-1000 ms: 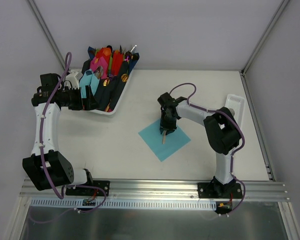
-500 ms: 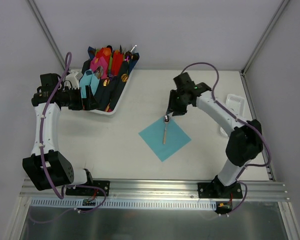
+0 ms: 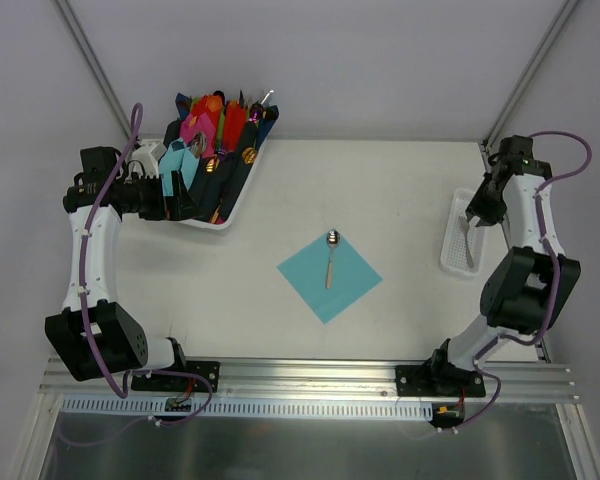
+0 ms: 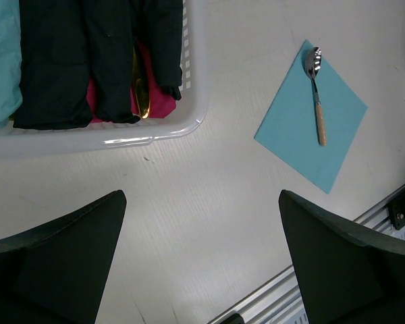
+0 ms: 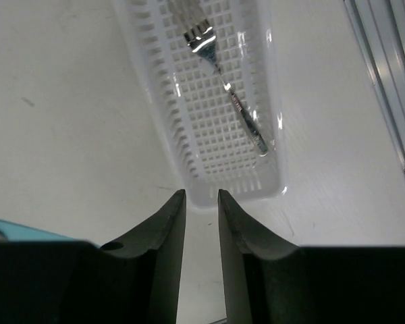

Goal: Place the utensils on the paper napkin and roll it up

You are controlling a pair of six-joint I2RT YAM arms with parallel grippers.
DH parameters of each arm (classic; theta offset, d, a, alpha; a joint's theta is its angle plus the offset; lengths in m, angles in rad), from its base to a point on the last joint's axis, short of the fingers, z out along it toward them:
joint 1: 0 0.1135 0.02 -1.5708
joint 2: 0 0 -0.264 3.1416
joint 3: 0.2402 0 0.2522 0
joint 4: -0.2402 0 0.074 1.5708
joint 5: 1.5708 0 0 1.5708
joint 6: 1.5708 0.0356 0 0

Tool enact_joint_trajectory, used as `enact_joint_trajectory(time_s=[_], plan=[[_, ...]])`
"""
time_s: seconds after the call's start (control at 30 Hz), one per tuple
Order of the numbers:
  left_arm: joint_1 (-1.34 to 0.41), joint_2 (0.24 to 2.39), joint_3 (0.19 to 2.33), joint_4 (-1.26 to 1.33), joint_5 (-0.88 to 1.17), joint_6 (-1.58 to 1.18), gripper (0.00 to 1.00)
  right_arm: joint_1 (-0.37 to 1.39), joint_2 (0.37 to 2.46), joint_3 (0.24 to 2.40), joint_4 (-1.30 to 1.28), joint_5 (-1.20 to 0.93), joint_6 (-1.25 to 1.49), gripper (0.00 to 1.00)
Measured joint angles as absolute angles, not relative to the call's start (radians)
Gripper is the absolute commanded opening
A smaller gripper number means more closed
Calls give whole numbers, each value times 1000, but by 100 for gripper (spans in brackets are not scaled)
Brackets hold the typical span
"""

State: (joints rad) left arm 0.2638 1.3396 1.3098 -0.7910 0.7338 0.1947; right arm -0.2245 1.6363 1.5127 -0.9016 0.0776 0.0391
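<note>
Lying unlabelled, spoon (image 3: pixel 331 255) on napkin (image 3: pixel 329 274)

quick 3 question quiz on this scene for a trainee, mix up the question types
1. True or false: the spoon lies on the teal napkin.
2. What lies in the white mesh basket under the right gripper? A) knife B) fork C) nothing
3. Fill in: the left gripper is ____ (open/shut).

Key:
1. True; its bowl is near the napkin's far corner.
2. B, a silver fork.
3. Open, holding nothing, near the tray of napkin bundles.
</note>
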Motion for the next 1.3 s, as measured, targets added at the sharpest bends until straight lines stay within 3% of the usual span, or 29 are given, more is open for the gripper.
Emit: enact_joint_trajectory(time_s=[0.4, 0.9, 1.07, 1.3], plan=[[264, 1362, 1310, -791, 751, 223, 99, -271, 2043, 1721, -920, 154, -116, 31], [264, 1428, 1310, -791, 759, 222, 99, -276, 2191, 1764, -909, 149, -166, 30], [264, 1449, 1310, -791, 760, 218, 99, -276, 2193, 1764, -902, 148, -174, 23], [264, 1455, 1319, -791, 760, 216, 99, -272, 2202, 1764, -897, 147, -193, 1]])
